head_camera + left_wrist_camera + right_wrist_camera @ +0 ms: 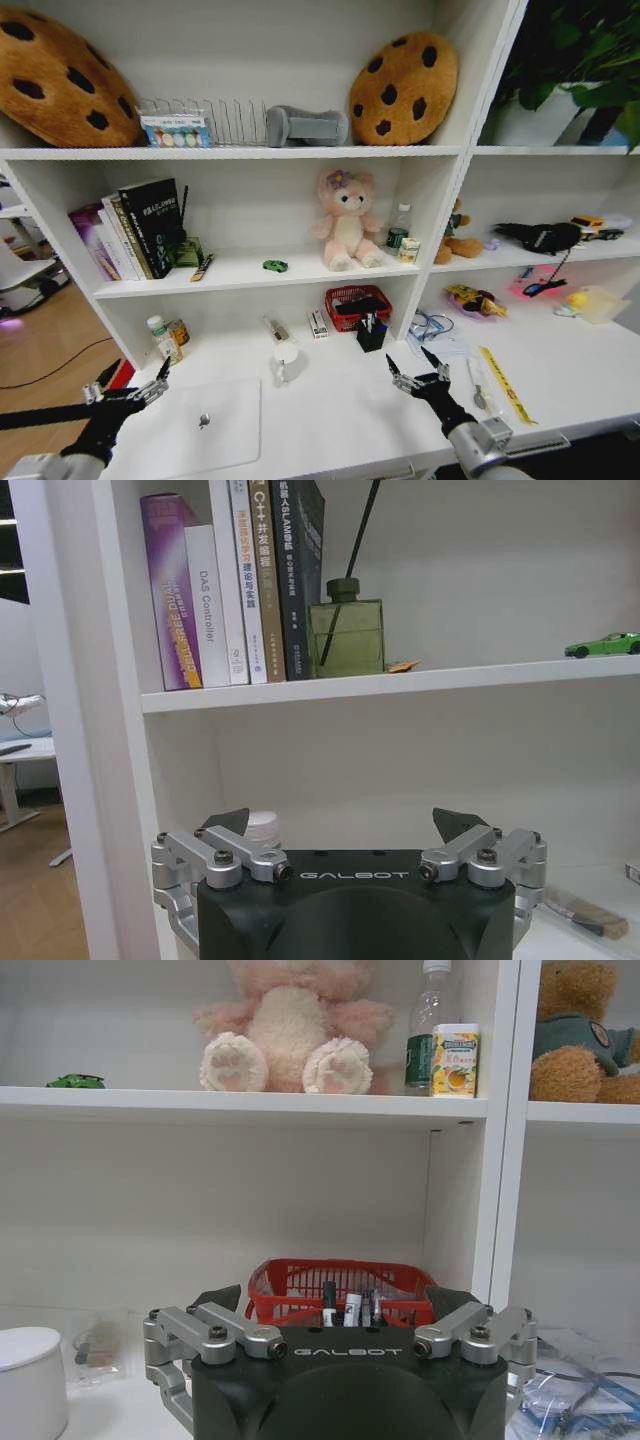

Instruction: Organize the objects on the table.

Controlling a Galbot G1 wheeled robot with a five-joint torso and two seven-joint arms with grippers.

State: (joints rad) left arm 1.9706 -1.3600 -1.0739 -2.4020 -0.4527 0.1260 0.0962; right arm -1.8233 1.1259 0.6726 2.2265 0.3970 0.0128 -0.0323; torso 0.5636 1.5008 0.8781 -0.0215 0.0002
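In the head view, the closed silver laptop lies on the white surface before the left end effector, while the green toy car sits on the shelf above. The right end effector hovers near the pen holder. Both wrist views show each end effector spread wide, holding nothing

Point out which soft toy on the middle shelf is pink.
The pink plush bear sitting in the middle bay, beside the bottle. The other soft toy, past the divider toward the robot's right, is brown.
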